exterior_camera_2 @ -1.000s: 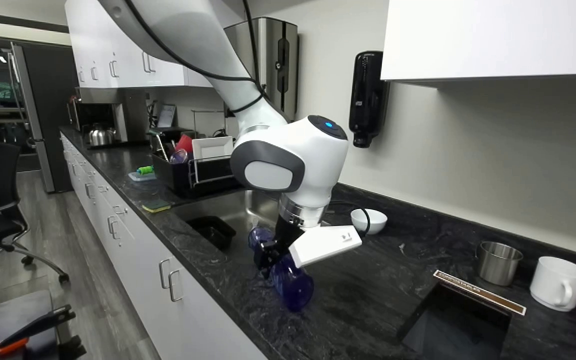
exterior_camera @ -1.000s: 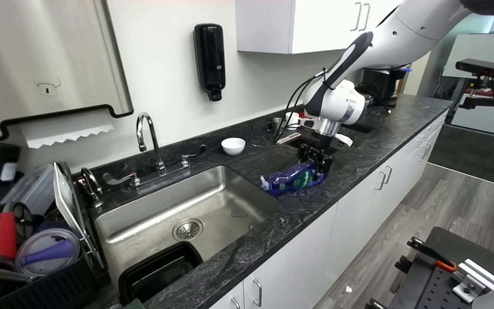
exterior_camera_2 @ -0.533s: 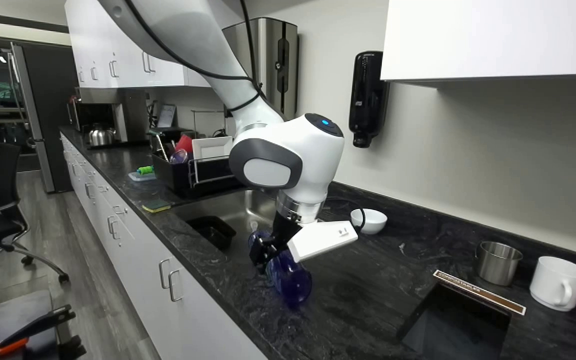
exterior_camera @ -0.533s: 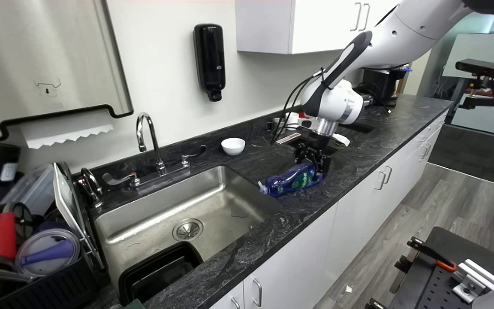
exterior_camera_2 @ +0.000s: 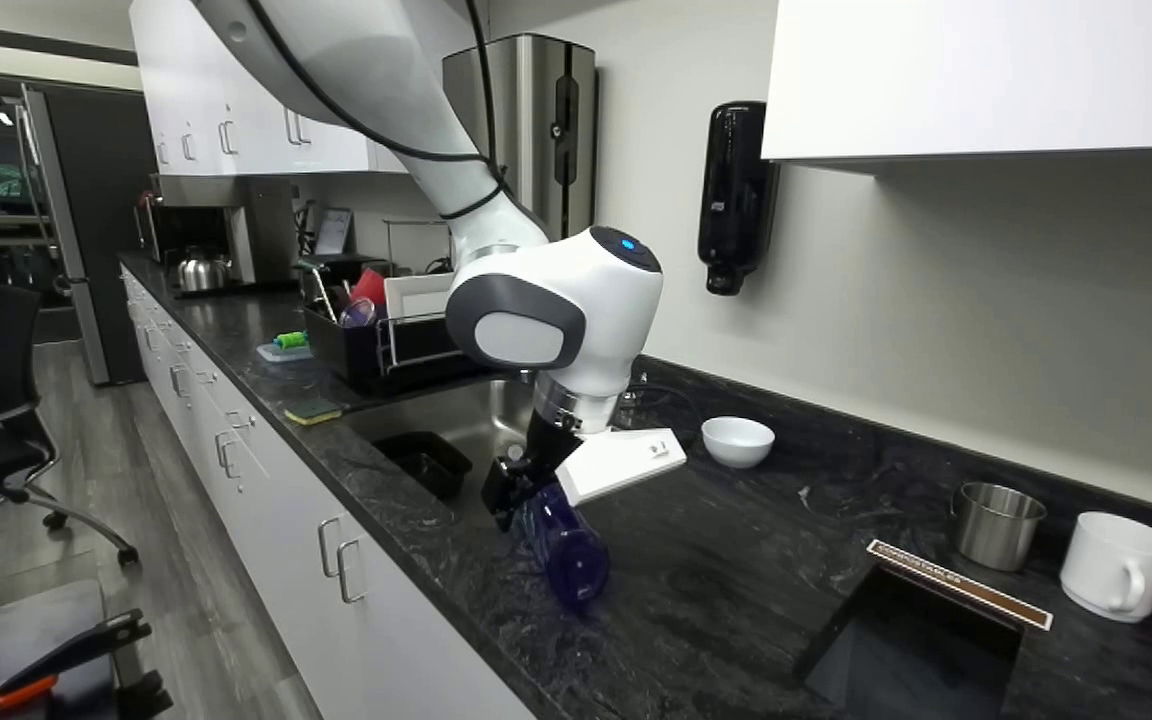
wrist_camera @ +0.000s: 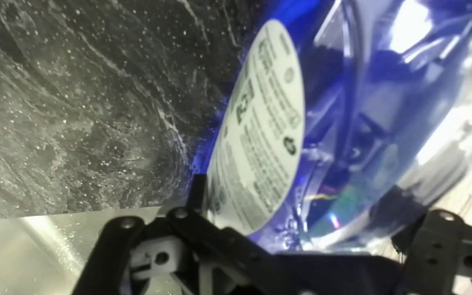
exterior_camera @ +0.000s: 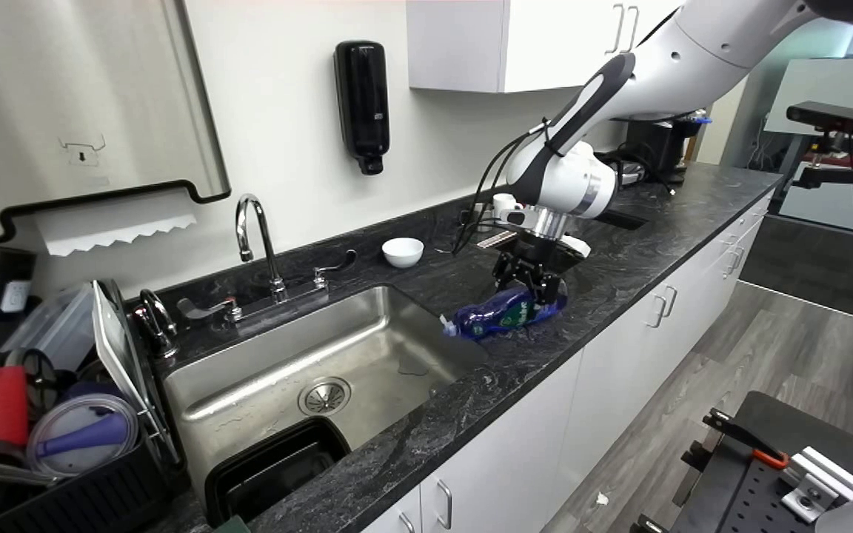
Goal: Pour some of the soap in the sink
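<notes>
The claw (exterior_camera: 523, 289) sits unclenched astride the soap (exterior_camera: 487, 318) and should grip it squarely before tipping the cap (exterior_camera: 449, 326) left over the sink (exterior_camera: 386, 352).

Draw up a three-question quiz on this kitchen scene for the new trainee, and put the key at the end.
1. Multiple choice. How is the blue soap bottle positioned?
A) standing upright
B) lying on its side
C) upside down

2. True or false. Water is streaming from the faucet.

3. Fill in the blank. The bottle's nozzle points toward the ____.

Key: 1. B. 2. False. 3. sink.
</notes>
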